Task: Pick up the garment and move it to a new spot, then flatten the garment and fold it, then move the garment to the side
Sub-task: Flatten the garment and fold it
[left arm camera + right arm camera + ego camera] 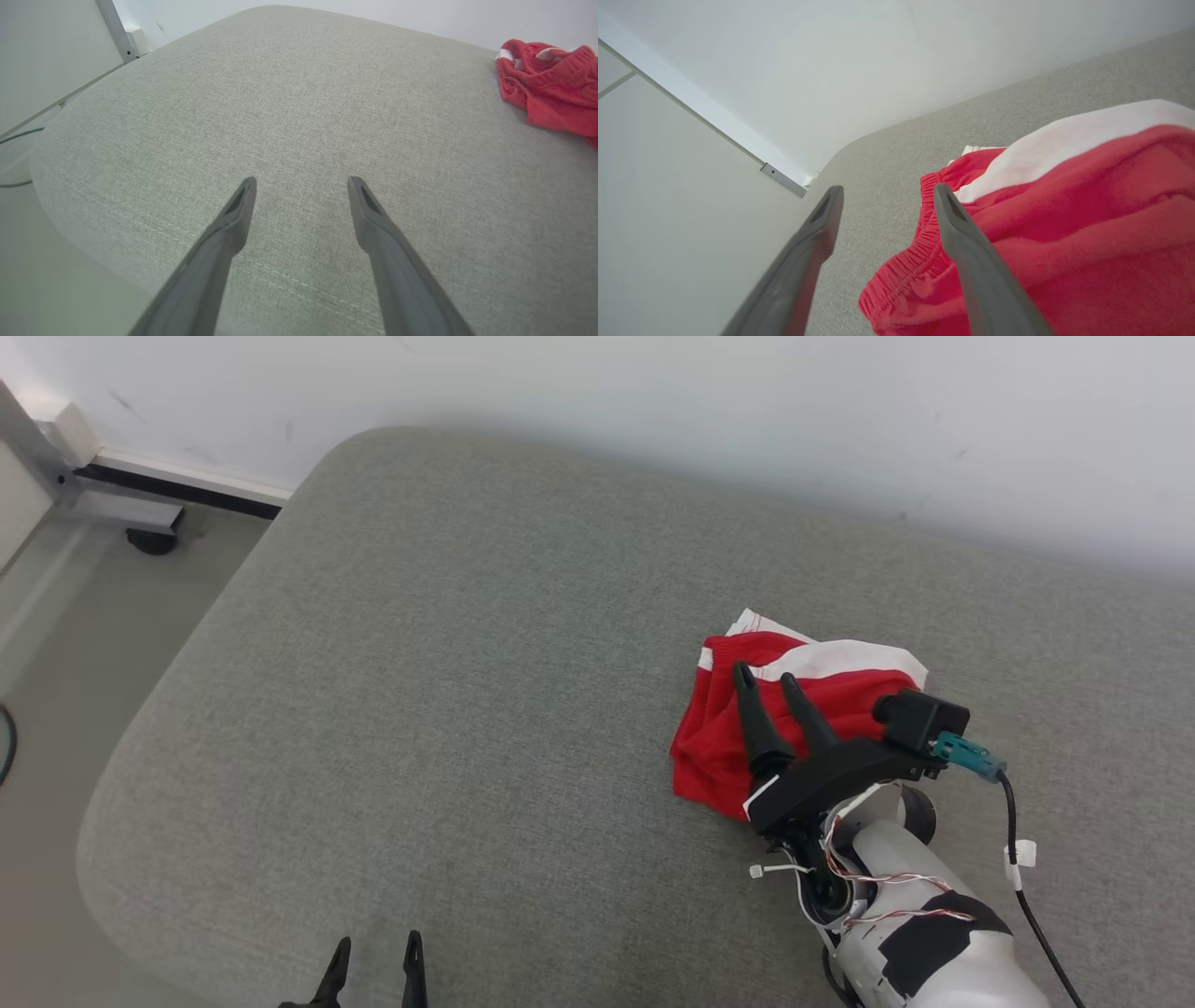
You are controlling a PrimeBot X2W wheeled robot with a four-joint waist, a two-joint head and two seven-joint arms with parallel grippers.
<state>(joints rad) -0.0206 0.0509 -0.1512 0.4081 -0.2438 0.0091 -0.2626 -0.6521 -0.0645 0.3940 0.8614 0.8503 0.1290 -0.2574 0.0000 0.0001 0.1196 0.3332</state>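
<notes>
Two tools are in sight, both with their dark fingers spread and nothing pinched between them. The right tool (767, 683) hangs over a crumpled red garment (709, 737) with a white band. The garment lies in a heap on the right half of a grey upholstered cushion (420, 709), nearer the white wall (653, 392) than the front edge. Seen from the right wrist, one finger crosses the garment's gathered red hem while the other stands over bare grey fabric just beside it; whether either touches the cloth I cannot tell. The left tool (373, 954) sits low by the cushion's front edge, well apart from the garment, over bare fabric.
</notes>
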